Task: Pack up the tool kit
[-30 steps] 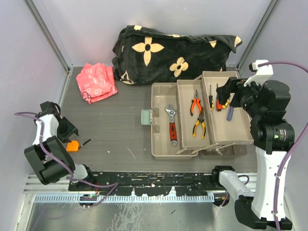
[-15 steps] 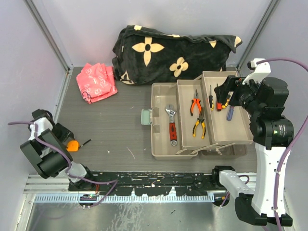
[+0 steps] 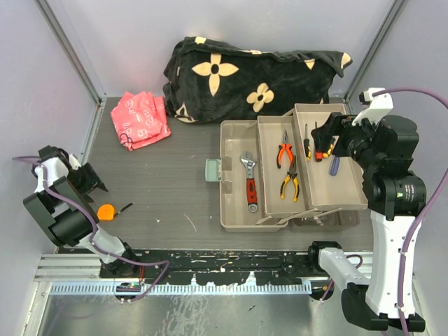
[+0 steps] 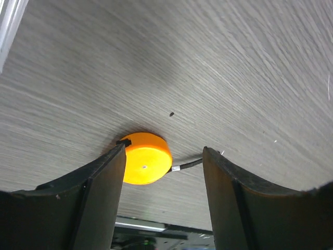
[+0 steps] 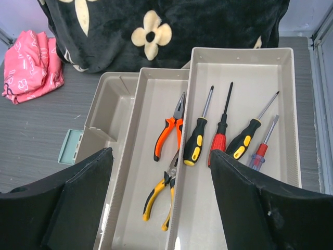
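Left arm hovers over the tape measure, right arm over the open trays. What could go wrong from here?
1. The tape measure lies off centre, toward one side of the open left end effector. Closing may shove it sideways or catch only its rim.
2. The right end effector hangs open over the screwdriver tray. Carrying the tape measure across to the toolbox could crowd the two arms there.

Entry: robotics lab test cell, as we class it. We note plain grey panel walls (image 3: 231,21), metal corner posts (image 3: 70,50), a wood-grain table (image 3: 161,175), a left arm (image 3: 63,217) and right arm (image 3: 395,189) bolted to a slotted rail (image 3: 231,264), and purple cables (image 3: 420,94).
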`<state>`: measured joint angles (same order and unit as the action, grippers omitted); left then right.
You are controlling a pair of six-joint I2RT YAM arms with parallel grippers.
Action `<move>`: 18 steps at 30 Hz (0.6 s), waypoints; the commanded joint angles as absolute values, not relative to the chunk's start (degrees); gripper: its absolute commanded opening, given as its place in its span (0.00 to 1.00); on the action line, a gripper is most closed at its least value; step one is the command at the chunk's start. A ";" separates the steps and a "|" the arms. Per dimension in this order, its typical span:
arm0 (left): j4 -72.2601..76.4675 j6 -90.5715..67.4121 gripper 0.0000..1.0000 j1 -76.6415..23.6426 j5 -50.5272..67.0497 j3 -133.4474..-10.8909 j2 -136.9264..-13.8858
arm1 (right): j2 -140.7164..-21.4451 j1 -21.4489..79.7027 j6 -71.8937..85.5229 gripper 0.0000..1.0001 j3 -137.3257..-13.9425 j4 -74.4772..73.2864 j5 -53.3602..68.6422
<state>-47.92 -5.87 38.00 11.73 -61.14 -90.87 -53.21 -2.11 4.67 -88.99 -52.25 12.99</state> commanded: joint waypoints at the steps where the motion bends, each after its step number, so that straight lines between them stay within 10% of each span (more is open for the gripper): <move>1: -56.19 8.72 0.62 36.04 14.91 -65.97 -92.45 | -51.95 -2.36 5.57 0.80 -87.35 -48.87 13.78; 18: -50.91 27.68 0.65 30.37 -0.12 -55.70 -85.03 | -50.95 -2.33 4.21 0.80 -87.28 -50.71 12.19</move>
<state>-53.34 22.09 30.11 3.88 -56.49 -89.01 -51.99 -2.11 4.80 -86.35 -52.27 12.84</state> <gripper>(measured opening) 0.640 0.803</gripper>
